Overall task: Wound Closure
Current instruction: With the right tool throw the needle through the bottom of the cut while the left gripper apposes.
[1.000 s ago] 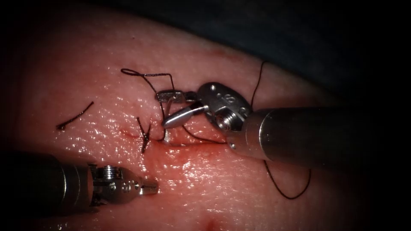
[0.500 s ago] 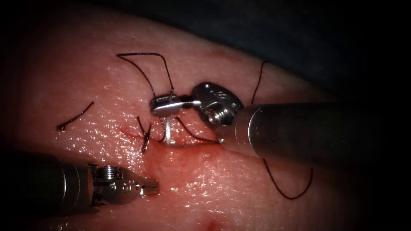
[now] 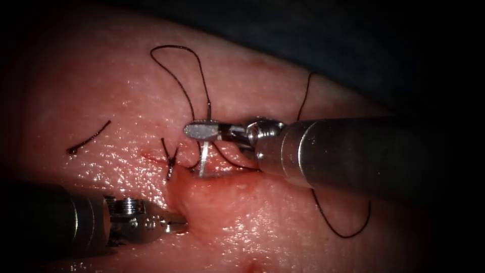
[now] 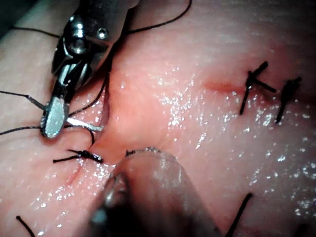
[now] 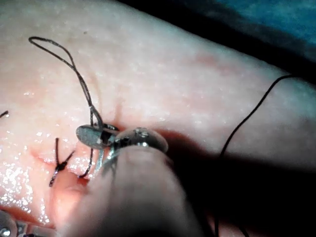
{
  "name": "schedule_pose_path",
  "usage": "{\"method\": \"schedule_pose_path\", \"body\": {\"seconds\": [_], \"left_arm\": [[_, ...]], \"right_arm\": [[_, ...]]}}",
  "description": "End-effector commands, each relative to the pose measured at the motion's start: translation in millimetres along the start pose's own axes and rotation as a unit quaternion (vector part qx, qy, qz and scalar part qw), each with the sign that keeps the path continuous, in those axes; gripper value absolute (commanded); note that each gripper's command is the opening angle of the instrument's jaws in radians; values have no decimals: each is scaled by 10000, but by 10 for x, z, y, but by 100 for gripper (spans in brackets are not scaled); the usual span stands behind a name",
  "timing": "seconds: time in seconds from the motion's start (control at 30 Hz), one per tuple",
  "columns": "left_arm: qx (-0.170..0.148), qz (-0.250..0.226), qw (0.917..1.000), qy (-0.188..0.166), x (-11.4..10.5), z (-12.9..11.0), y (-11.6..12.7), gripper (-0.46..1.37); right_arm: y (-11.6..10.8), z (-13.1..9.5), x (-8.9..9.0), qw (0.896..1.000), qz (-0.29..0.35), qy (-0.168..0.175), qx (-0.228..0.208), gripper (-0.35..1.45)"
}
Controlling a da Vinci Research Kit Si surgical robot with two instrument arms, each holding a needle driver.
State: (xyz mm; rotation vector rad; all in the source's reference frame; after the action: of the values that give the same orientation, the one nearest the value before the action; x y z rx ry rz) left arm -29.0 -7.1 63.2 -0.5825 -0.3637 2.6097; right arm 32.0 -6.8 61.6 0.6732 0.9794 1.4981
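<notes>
My right tool (image 3: 201,131) reaches in from the right with its jaws shut across the curved needle (image 3: 203,157), close to the needle's upper end. That end meets the looped thread (image 3: 174,60). The needle's lower part stands in the tissue (image 3: 283,222) at the open cut (image 3: 227,171). The wrist views show the same grip by the right tool (image 4: 54,116) (image 5: 94,136) on the needle (image 4: 81,123). Lower left, my left tool (image 3: 177,223) is shut and holds nothing, its tip against a raised fold of tissue.
A tied stitch with short ends (image 3: 170,161) sits just left of the needle. A loose cut end of thread (image 3: 88,137) lies far left. More thread (image 3: 343,230) trails under the right shaft. Two more tied stitches (image 4: 254,81) lie on a separate cut, off to the side.
The right tool's jaws, open around the needle a second ago, have shut on it and the wrist has rolled. The thread loop has risen and the tissue below the needle has bulged up. The left tool has stayed put.
</notes>
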Motion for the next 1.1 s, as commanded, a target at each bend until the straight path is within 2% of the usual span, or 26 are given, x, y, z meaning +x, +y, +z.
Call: {"method": "schedule_pose_path", "body": {"seconds": [0.03,0.07,0.17,0.23,0.5,0.6,0.8,1.0,1.1], "left_arm": [[-23,-1,10000,-1,0,1,0,-35],[-24,0,10000,-1,0,1,0,-35],[-29,3,10000,0,0,0,0,-35],[-34,5,10000,0,-1,-1,-1,-35],[-21,16,10000,14,-3,-5,-5,-35],[9,12,10000,26,-3,-6,-7,-35],[3,13,10000,26,-3,-7,-7,-35],[0,16,10000,27,-4,-8,-8,-35],[-2,15,10000,26,-4,-8,-8,-35]], "right_arm": [[1,0,-2,9997,19,115,-219,-35],[2,-1,-3,9994,32,172,-301,-35],[6,-7,-8,9931,921,452,-566,-35],[7,-11,-12,9892,1193,503,-689,-35],[2,-26,-36,9840,1507,174,-933,-35],[-1,-30,-40,9830,1592,149,-898,-35],[-6,-32,-53,9732,2145,28,-833,-35],[-12,-31,-68,9732,2182,-206,-692,-35],[-13,-30,-76,9775,2003,-276,-603,-35]]}}
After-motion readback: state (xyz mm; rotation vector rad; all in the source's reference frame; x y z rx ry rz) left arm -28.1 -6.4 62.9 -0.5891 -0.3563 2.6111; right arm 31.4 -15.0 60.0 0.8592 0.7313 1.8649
